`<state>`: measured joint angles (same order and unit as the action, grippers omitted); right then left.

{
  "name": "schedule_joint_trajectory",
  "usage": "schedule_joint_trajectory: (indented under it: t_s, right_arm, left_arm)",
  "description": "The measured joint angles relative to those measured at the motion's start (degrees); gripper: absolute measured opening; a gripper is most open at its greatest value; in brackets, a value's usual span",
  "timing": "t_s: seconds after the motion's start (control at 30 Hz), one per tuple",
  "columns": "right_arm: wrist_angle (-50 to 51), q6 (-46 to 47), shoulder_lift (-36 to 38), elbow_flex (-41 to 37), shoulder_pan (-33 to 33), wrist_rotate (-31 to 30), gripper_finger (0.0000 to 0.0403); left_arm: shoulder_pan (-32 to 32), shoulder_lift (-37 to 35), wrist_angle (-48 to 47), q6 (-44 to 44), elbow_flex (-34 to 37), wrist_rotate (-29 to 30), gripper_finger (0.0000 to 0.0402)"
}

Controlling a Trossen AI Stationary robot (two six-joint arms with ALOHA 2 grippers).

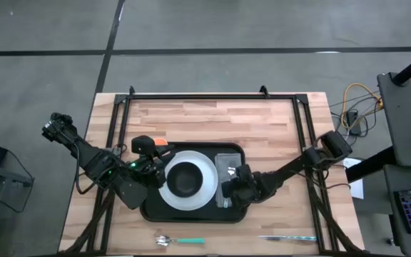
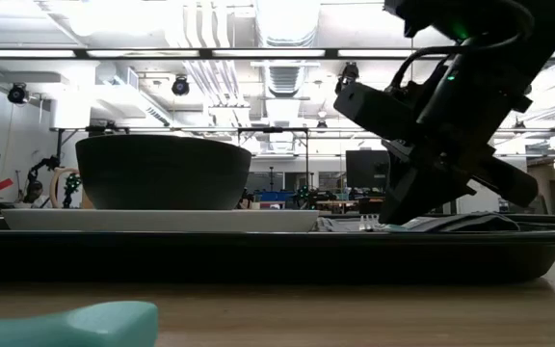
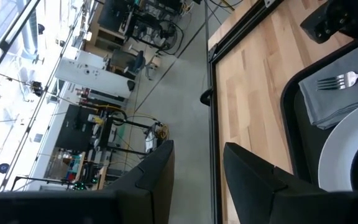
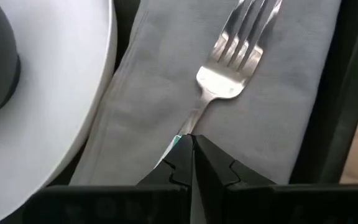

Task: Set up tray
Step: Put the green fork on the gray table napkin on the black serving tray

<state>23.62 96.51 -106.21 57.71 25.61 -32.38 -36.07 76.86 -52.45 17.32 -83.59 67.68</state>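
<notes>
The tray (image 1: 191, 212) lies in the middle of the wooden surface (image 1: 212, 121), toward its near edge. On it stand a white plate (image 1: 204, 187) with a dark bowl (image 1: 185, 178), and beside the plate a grey napkin (image 4: 272, 112). A fork (image 4: 238, 53) lies on the napkin with its long axis along the napkin.

The right hand (image 4: 192, 146) is low over the napkin, its fingers closed together on the fork's handle end; the tines point away from it. Whether the fork is truly pinched or only touched, I cannot say for sure.

The left hand (image 3: 197, 165) hovers at the tray's left side, half open and holding nothing.

A spoon (image 1: 179, 240) and a knife (image 1: 287, 238) lie on the surface in front of the tray. The knife is nearer to the right arm, the spoon to the left arm.
</notes>
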Motion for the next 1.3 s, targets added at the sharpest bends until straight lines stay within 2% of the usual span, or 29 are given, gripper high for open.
schedule_joint_trajectory:
  t_s: [0.7, 1.3]
  right_arm:
    - [-0.3, -5.0, -0.7, 0.0, -3.1, 1.2, 0.0008]
    - [-6.2, -11.4, -0.7, -0.1, -5.0, 2.3, 0.0008]
  left_arm:
    - [0.0, 0.0, 0.0, -0.1, 0.0, 0.0, 0.0120]
    - [0.0, 0.0, 0.0, -0.1, 0.0, 0.0, 0.0120]
